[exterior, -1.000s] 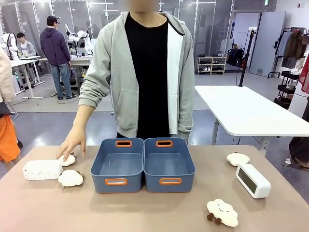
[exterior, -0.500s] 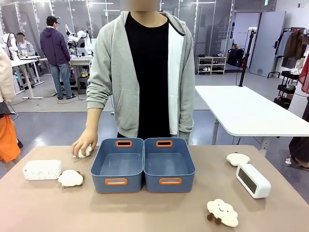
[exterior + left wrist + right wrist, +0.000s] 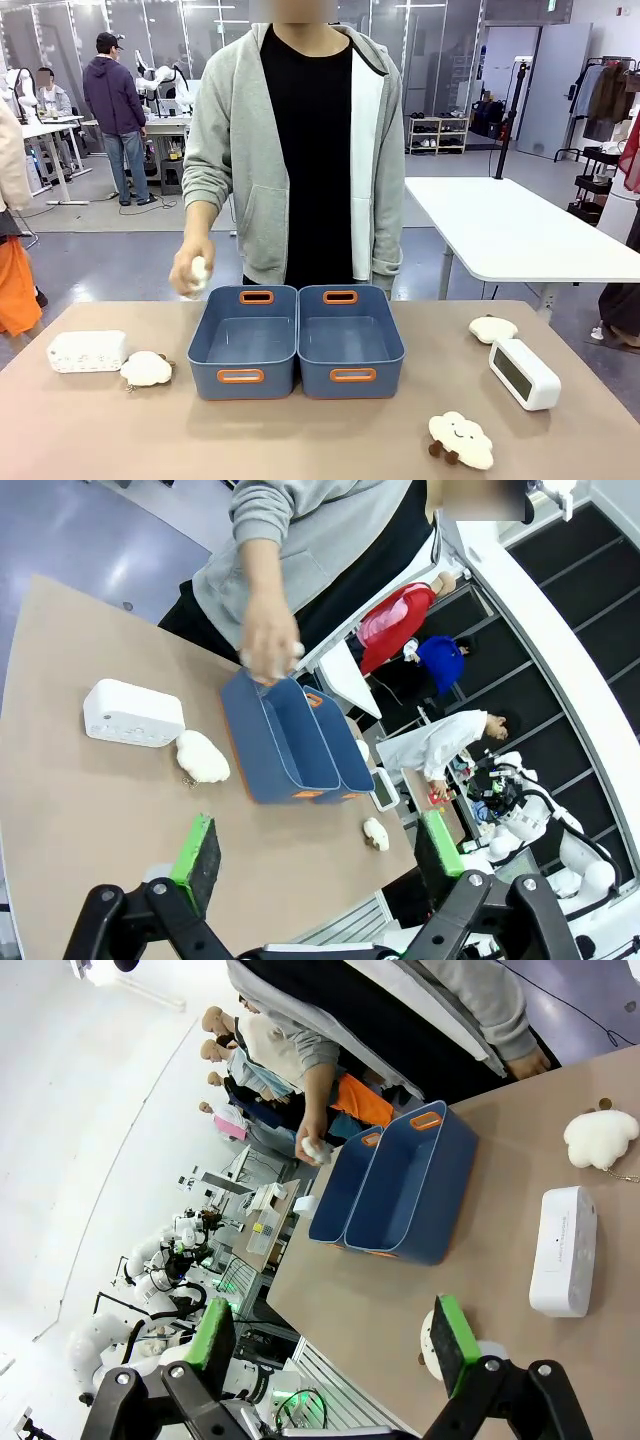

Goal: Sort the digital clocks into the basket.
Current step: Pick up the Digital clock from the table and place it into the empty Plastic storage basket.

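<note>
Left gripper (image 3: 318, 846): jaws spread wide, green pads w/ nothing btwn them, up over the brown table (image 3: 320, 445). Right gripper (image 3: 332, 1338): same, wide apart, nothing held, over the table's right part.

Left clock (image 3: 87, 351), a white rounded-rectangular plastic block, lies near the table's left edge w/ its dotted back toward the robot; screen not visible. Just beside it, toward the middle, sits a fluffy white cloud-shaped toy (image 3: 146, 368); can't tell if they touch.

Right clock (image 3: 524, 373), same white plastic block, sits near the table's right edge, dark greenish screen showing on the face turned toward the near edge. A second cloud toy (image 3: 493, 328) lies just past it toward the far edge. A third cloud toy (image 3: 461, 439), w/ a small face, lies near the near edge, right of the middle.

Two blue rectangular plastic tubs w/ orange-rimmed handle slots stand mid-table toward the far edge, long walls touching: left tub (image 3: 204, 350) and right tub (image 3: 392, 350). Both clocks are on the table outside them.

Person in a grey zip hoodie stands at the far edge. Person's hand (image 3: 190, 273) is raised above the table by the left tub's far-left corner, closed round a small white fluffy thing (image 3: 199, 268).
</note>
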### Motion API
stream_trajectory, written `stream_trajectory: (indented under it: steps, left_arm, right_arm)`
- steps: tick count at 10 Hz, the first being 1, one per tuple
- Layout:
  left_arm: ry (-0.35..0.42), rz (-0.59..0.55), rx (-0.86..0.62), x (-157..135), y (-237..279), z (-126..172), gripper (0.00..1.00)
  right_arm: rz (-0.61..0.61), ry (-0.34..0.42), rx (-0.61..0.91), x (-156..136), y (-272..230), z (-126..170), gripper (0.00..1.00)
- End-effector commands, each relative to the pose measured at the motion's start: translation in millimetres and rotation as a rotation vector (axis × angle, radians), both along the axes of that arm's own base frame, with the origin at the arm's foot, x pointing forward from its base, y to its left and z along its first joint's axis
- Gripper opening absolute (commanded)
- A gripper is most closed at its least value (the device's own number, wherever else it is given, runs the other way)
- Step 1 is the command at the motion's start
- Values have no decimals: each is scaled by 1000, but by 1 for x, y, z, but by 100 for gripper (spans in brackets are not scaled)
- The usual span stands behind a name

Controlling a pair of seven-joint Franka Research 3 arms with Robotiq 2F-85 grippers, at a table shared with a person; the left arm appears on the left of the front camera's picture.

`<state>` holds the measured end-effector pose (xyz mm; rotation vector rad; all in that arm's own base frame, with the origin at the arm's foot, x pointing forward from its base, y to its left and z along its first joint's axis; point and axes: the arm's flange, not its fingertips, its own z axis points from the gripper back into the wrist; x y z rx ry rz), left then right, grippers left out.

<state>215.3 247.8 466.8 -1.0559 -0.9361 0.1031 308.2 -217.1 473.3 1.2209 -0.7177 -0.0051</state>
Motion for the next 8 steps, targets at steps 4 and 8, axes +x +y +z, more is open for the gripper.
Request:
stream_trajectory:
  steps: [4, 8]
  left_arm:
    - [-88, -8, 216, -2, -3, 22, 100]
    - [-78, -32, 168, -5, -1, 14, 100]
  right_arm:
    - [4, -8, 8, 0, -1, 2, 100]
    - [4, -8, 8, 0, -1, 2, 100]
